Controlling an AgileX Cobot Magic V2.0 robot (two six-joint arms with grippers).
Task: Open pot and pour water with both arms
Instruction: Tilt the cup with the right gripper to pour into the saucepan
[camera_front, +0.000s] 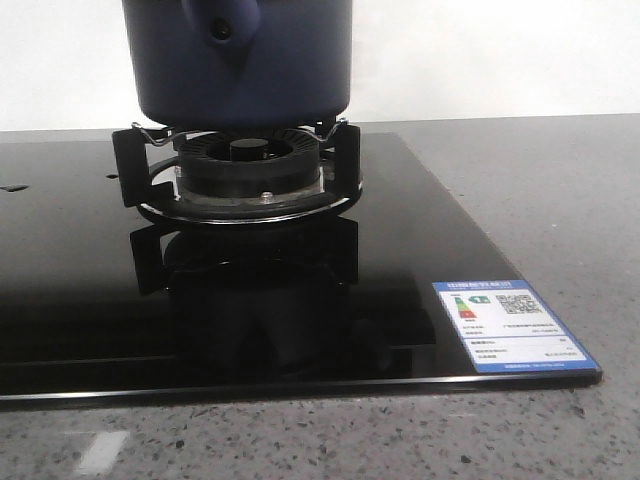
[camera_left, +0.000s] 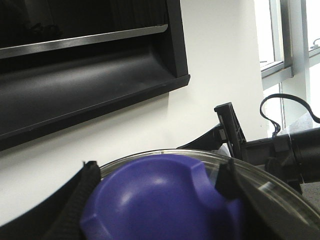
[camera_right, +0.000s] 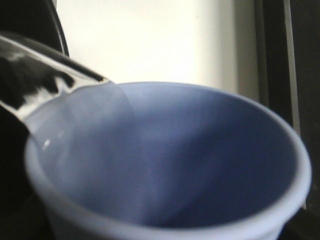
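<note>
The pot (camera_front: 240, 60) sits on the trivet of the gas burner (camera_front: 240, 165) set in the black glass hob (camera_front: 420, 240), which lies on the speckled grey surface (camera_front: 560, 190); the stubby handle with its hole points toward the camera in the front view, and the pot's axis stands upright. In the left wrist view the left tool (camera_left: 160, 200) is closed around the blue knob (camera_left: 160, 200) of the glass lid (camera_left: 270, 187), a black finger on either side of it, and the other arm shows beyond the lid's rim. The right wrist view is filled by the pale blue cup (camera_right: 165, 165), its mouth open toward the lens and tipped, with clear water running out over its rim; the right tool itself is out of sight there, so it probably holds the cup, but I cannot tell. The step in hand looks like pouring with the lid held clear. To do it well, hold the lid well off to the side and level, bring the cup's lip over the pot's mouth, and tilt slowly so the stream falls inside the wall.
</note>
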